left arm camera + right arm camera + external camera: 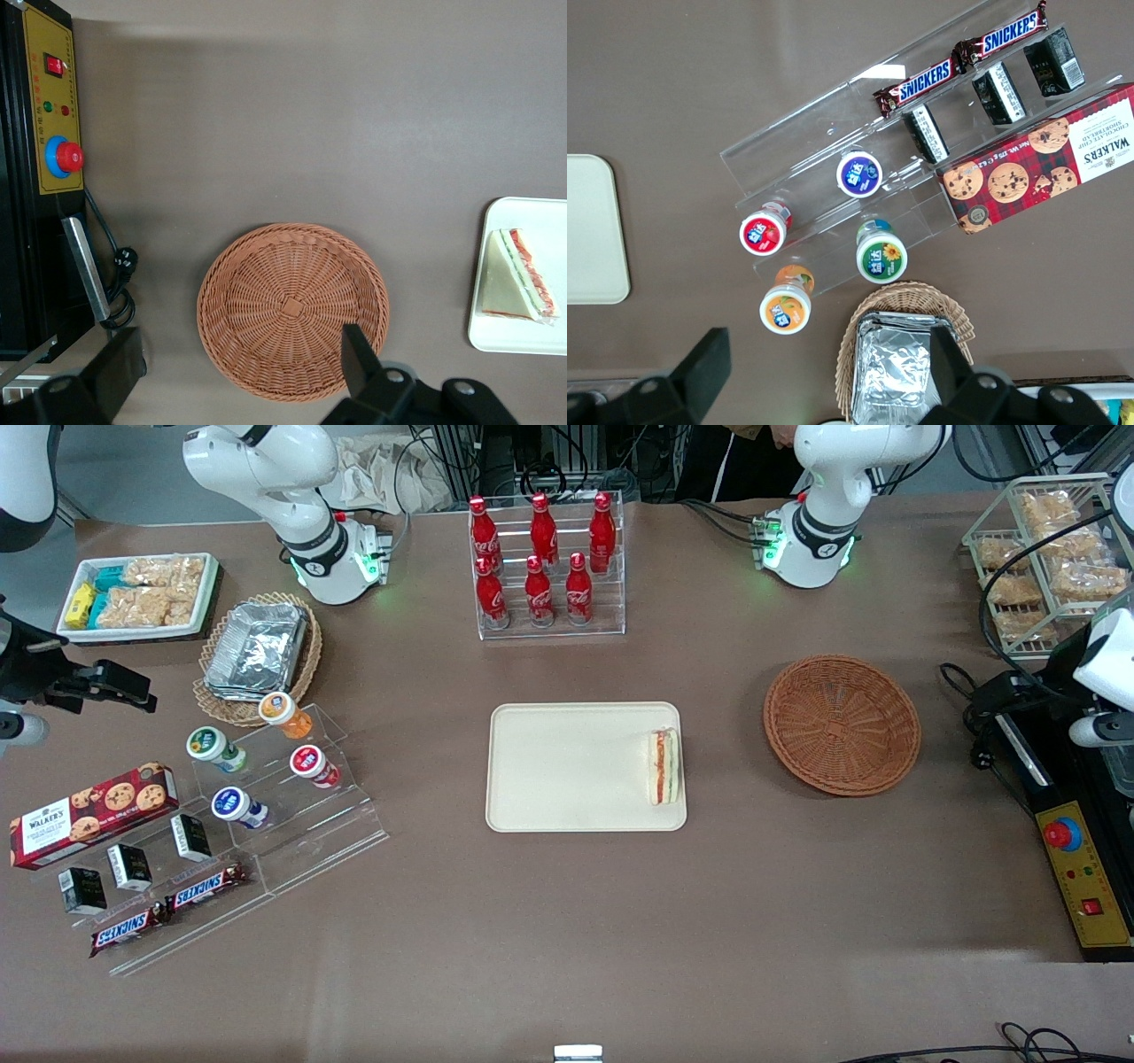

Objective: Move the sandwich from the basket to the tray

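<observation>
The sandwich (664, 766) is laid on the tray (567, 771), right by its edge. The basket (292, 310) is left empty. The gripper (239, 372) is held high above it, jaws wide apart, and is already lifted clear.

sandwich (664, 765) on tray (567, 771), basket (842, 724) beside

Six cola bottles (542, 558), four cups (266, 757).

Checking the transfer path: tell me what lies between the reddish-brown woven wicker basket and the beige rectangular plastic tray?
Only bare brown table, in front and left wrist views; the open gripper hovers above the reddish-brown woven wicker basket, apart from the beige rectangular plastic tray.
</observation>
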`<state>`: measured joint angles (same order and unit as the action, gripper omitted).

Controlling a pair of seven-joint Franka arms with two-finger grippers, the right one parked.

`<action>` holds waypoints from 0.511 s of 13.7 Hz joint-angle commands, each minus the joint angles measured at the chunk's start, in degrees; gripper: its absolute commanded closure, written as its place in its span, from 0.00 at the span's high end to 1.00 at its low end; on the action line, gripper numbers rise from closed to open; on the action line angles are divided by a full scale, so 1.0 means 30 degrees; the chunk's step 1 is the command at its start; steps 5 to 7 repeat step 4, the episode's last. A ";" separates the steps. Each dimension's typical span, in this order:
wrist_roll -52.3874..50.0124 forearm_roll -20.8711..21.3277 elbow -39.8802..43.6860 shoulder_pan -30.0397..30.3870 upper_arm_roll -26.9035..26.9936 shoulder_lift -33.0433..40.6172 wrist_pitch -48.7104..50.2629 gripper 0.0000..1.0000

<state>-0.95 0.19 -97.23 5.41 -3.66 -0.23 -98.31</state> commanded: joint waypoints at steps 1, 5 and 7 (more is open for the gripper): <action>-0.0066 -0.0150 0.0533 0.0248 -0.0275 -0.0187 0.0339 1.00; 0.0138 -0.0121 0.0533 0.0248 -0.0275 -0.0187 0.0339 1.00; 0.0138 -0.0121 0.0533 0.0248 -0.0275 -0.0187 0.0339 1.00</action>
